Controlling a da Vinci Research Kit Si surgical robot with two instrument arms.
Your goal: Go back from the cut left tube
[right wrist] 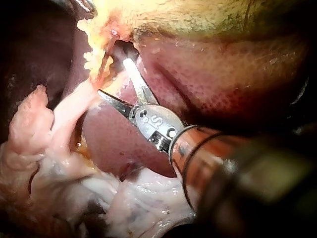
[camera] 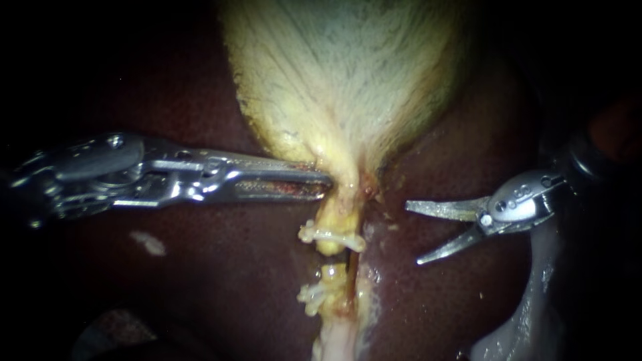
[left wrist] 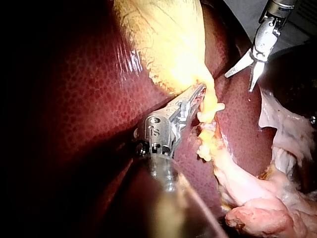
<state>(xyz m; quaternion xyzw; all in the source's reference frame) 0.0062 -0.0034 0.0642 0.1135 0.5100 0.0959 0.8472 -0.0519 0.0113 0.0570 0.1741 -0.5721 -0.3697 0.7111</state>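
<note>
Pale tissue: a loose whitish tissue is lying nearest, at the lower right edge of the liver. It is lying well apart from the jaws of both instruments.

Lower stump: the lower stump of the cut tube is lying on the middle of the liver and is running toward the near edge. The lower clip, a pale one, is sitting on it and is sticking out to its left.

Gap: a small dark gap is showing between the two stumps, so they are not touching.

Upper stump: the upper stump is hanging down from the narrow neck of the gallbladder. The upper clip, also pale, is crossing it just above the cut end.

Right instrument: the right instrument is coming in from the right, over the liver. Its two thin blades are standing wide apart and are holding nothing. The tips are pointing toward the cut tube, near it but not touching it.

Left instrument: the left instrument is coming in from the left. Its jaws are clamping the neck of the gallbladder, just above the upper stump.

Gallbladder: it is spreading wide, yellowish-white, toward the far edge of the liver.

Liver: dark red, it is carrying everything else.
</note>
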